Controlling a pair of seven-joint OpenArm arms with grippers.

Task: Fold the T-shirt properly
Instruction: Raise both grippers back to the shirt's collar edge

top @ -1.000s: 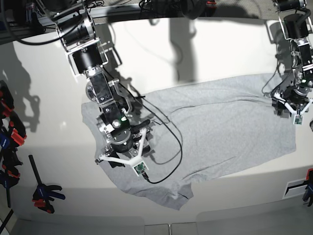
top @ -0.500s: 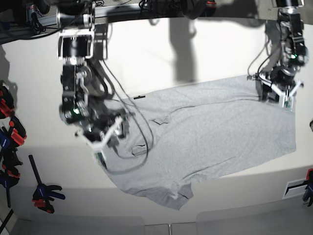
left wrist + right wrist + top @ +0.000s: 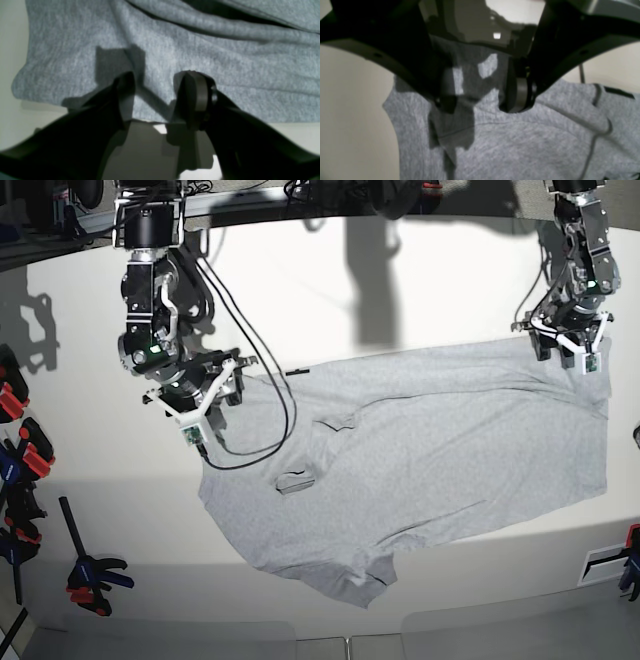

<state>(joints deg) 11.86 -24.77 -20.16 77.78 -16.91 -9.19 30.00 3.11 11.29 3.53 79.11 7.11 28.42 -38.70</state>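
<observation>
The light grey T-shirt [image 3: 450, 450] lies spread and creased on the white table [image 3: 400, 290], plain side up. My right gripper [image 3: 200, 402] hovers over the shirt's left edge. In the right wrist view the right gripper [image 3: 481, 100] stands open above a corner of the T-shirt [image 3: 520, 145], with nothing pinched. My left gripper [image 3: 568, 345] is at the shirt's far right corner. In the left wrist view the left gripper [image 3: 160, 85] is open just inside the hem of the T-shirt [image 3: 200, 50], its fingers apart over the fabric.
Several orange, blue and black clamps [image 3: 15, 445] line the table's left edge, with another clamp [image 3: 92, 577] near the front left. A black cable [image 3: 262, 435] from the right arm loops over the shirt. A small raised fold [image 3: 293, 481] sits left of the shirt's middle.
My right arm left the shirt's lower left part and swung up and left to its left edge. My left arm moved up toward the far right corner. The shirt's left side shifted.
</observation>
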